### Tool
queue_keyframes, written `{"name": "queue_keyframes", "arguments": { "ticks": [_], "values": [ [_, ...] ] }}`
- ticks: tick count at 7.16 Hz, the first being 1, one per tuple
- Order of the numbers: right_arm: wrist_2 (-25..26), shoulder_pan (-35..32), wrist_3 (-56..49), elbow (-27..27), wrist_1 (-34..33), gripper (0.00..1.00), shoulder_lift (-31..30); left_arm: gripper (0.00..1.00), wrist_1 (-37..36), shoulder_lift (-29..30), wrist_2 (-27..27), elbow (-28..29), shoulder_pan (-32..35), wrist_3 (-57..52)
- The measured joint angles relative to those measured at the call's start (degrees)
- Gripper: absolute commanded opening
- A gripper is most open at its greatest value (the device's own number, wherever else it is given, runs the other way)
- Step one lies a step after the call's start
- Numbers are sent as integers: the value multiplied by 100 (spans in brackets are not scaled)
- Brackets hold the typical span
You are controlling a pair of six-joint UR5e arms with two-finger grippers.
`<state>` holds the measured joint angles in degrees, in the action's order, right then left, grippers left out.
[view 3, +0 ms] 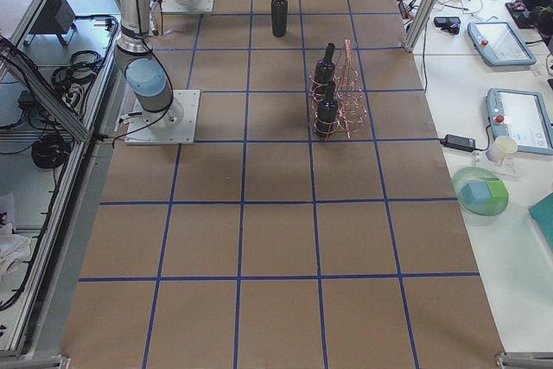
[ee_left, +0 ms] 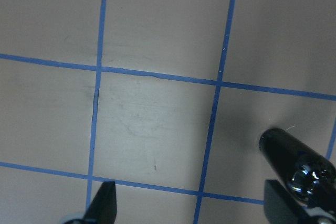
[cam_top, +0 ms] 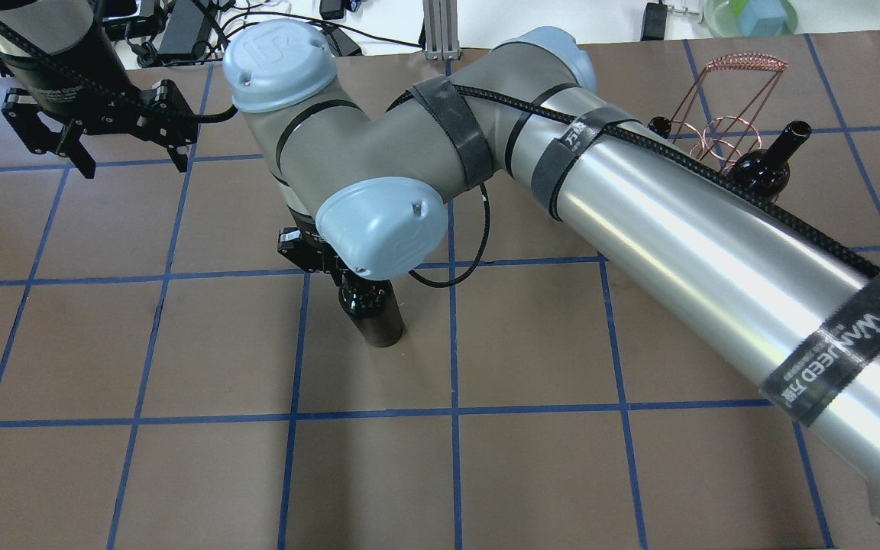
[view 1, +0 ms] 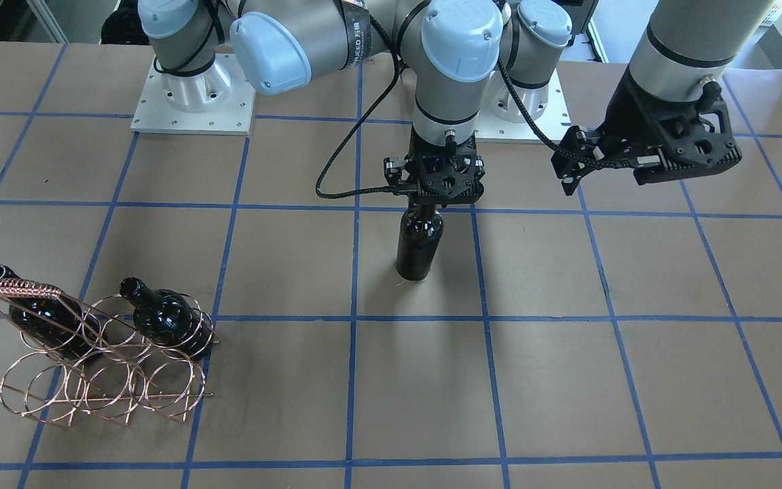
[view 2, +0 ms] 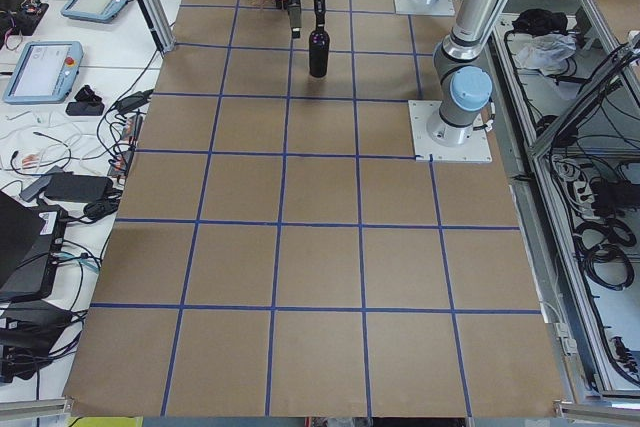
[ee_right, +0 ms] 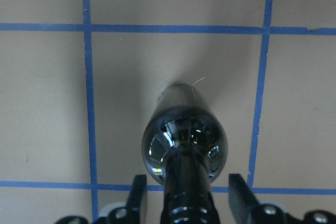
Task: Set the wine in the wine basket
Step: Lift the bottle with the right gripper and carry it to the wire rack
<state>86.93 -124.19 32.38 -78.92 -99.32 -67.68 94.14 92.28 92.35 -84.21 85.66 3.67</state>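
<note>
We find the glossy near-black glass wine bottle (ee_right: 184, 135) upright on the brown gridded desk (view 1: 567, 380), its neck between the right pincer (ee_right: 186, 182), whose fingers are spread clear of the glass. The left pincer (ee_left: 191, 208) hangs apart, fingers parted and empty. The copper wire wine basket (view 1: 102, 360) holds two matching bottles (view 1: 163, 316).

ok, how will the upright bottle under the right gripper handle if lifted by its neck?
Likely slippery: the wine bottle is glossy glass and the right gripper straddles only its slim neck. The wide body probably hangs heavy, so it may swing in a loose grip. Upright on a narrow base, a nudge could tip it.
</note>
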Motion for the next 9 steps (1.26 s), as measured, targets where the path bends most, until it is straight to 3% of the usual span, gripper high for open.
{"name": "queue_keyframes", "arguments": {
  "ticks": [1,3,5,9],
  "values": [
    [22,0,-19,0,-4,56,0,100,-9,-4,-126,-1,-4,4],
    [80,5,-36,0,-25,26,0,100,-8,-20,-192,-22,-23,9],
    [85,8,-37,-1,-121,14,5,100,-18,-25,-202,-45,-42,11],
    [90,42,-74,0,-142,11,-81,100,-46,-25,-206,-51,-48,-18]
  ]
}}
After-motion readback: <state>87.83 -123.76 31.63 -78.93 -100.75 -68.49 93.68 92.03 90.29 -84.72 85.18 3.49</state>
